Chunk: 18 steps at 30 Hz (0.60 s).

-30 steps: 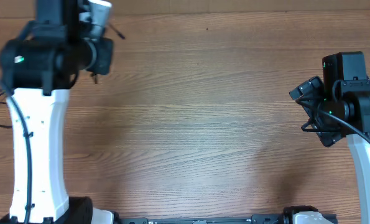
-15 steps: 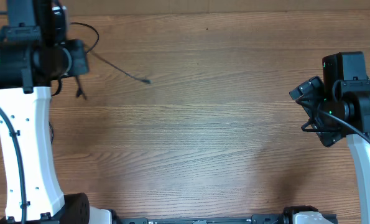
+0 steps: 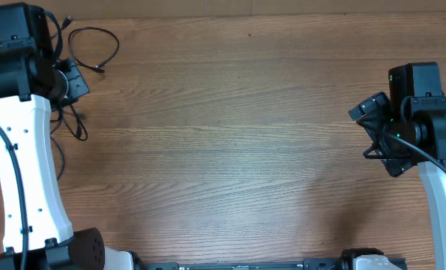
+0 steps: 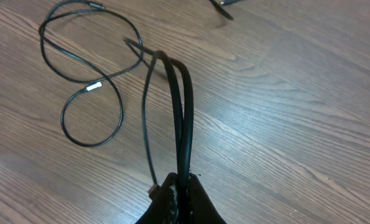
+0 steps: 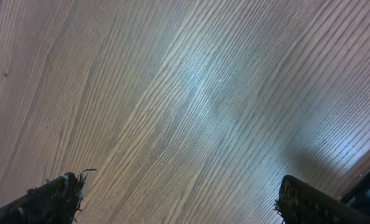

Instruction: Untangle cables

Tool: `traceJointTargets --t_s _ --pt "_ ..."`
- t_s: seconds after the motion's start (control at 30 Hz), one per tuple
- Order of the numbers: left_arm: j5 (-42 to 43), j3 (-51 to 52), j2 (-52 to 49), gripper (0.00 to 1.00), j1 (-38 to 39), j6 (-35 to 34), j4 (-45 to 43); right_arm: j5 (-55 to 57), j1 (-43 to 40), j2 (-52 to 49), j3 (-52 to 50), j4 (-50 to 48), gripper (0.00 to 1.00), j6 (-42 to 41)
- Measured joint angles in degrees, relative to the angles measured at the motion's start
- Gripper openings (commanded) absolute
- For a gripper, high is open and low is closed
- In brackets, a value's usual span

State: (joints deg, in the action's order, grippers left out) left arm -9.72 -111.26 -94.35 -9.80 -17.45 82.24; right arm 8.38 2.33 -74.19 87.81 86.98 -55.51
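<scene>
While the left claw pinches them, cables trail ahead.

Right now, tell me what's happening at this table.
The left gripper is shut on a doubled strand of thin black cable at the wooden table's far left corner. A second black cable with a silver plug lies looped beside it. The right gripper hangs open over bare wood, holding nothing.

Passage is left open across the broad middle of the light-brown wood-grain table. The far-left corner is cluttered by thin looping black cables and blocked by the white-and-black left arm; the right edge is taken by the right arm.
</scene>
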Motion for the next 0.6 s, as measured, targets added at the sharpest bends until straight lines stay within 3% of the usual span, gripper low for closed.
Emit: traceJointTargets --t_s 0.27,0.6 --pt "0.02 9.53 -0.33 0.04 0.0 -0.02 -8.39 -0.04 0.0 0.0 0.0 -0.04 1.0 0.0" --pt "0.07 27.43 -0.44 0.04 0.0 -0.42 -27.96 -0.04 0.0 0.0 0.0 -0.04 1.0 0.02"
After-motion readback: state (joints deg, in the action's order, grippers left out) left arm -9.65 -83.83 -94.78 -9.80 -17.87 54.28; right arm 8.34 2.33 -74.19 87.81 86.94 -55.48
